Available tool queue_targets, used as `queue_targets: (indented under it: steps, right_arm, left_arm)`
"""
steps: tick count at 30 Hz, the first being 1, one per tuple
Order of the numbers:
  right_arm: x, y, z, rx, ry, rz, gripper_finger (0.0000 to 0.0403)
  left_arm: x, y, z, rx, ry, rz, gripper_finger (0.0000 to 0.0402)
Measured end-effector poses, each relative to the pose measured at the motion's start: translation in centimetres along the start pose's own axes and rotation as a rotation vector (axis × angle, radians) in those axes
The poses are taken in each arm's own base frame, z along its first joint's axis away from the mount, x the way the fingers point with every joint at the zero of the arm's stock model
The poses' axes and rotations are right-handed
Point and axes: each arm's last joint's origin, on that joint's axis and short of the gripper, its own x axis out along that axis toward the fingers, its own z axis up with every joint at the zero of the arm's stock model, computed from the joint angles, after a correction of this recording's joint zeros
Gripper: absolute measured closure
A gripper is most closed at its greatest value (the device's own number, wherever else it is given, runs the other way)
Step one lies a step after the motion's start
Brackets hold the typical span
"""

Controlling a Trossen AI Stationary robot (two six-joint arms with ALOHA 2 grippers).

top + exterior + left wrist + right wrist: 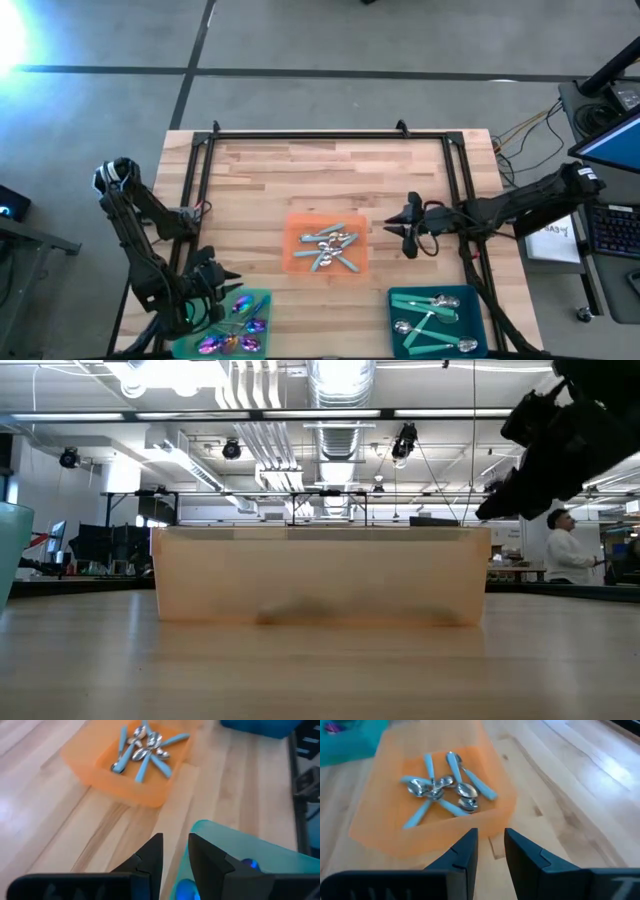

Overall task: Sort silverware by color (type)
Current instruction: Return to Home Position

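The wooden table carries three trays; the orange tray sits in the middle and holds the light-blue spoons, a loose crossed pile of pale blue handles and silver bowls; the green tray stands at the near left corner with the purple spoons in it, their bowls shining violet and pink; the teal tray stands at the near right corner with the green-handled spoons, silver bowls, lying across each other.

The left gripper hangs just at the green tray's far left edge, pointing toward the orange tray; in its wrist view its fingers stand a narrow gap apart with nothing between them.

The right gripper hovers just beside the orange tray's right side, apart from it; its fingers are likewise narrowly parted and hold nothing.

From table height the orange tray's long wall fills the middle; a person stands in the room far behind.
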Motion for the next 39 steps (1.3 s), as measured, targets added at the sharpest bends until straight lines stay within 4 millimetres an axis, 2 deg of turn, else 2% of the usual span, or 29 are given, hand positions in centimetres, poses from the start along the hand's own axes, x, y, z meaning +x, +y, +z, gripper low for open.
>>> queue_targets:
  steps: [5, 17, 20, 39]
  right_arm:
    - [0.3, -0.4, -1.7, 0.028, -0.097, 0.036, 0.0325]
    - [0.3, -1.7, -5.2, 0.044, -0.155, 0.030, 0.0339]
    - [0.3, -1.8, -5.3, 0.089, -0.145, 0.029, 0.0337]
    - [-0.1, -1.8, -5.1, 0.062, -0.170, 0.034, 0.0331]
  left_arm:
    - [0.5, 0.6, -0.7, -0.063, 0.005, 0.025, 0.0326]
    - [0.1, 0.2, -0.2, -0.057, 0.000, 0.008, 0.0326]
    - [0.1, 0.1, -0.2, -0.057, 0.000, 0.007, 0.0326]
    - [0.2, 0.1, 0.0, -0.071, -0.049, 0.009, 0.0326]
